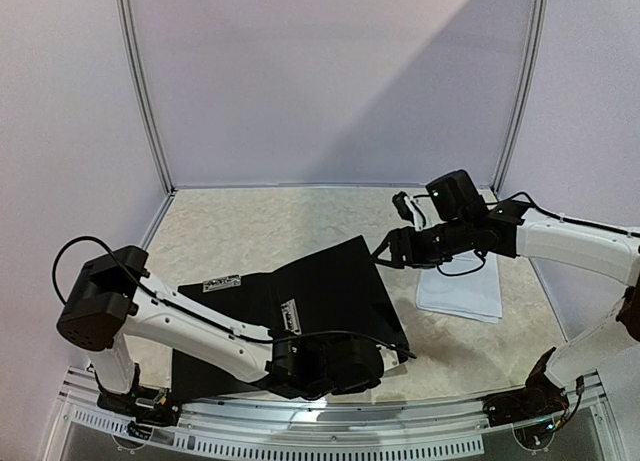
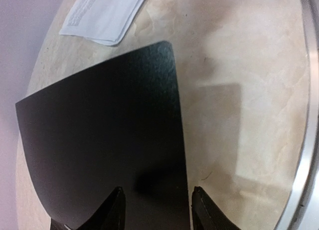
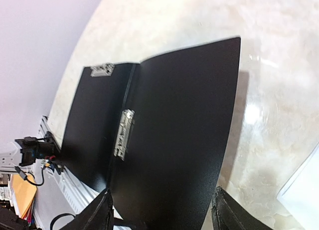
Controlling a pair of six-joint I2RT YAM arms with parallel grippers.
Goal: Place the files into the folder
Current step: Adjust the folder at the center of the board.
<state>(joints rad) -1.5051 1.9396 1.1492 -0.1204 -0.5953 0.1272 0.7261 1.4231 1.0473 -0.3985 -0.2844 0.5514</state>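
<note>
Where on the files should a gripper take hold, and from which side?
The files lie flat on the table beside the folder, so no face can be pinched. Probably best the long edge facing the folder: come down from above at a shallow angle, slip one finger under that edge and close. The right gripper is nearest.

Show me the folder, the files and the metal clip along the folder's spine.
folder (image 1: 335, 281), top view, middle of its larger black leaf.
files (image 1: 460, 293), top view, middle of the white sheets.
metal clip (image 3: 123, 133), right wrist view, middle of the clip bar.
</note>
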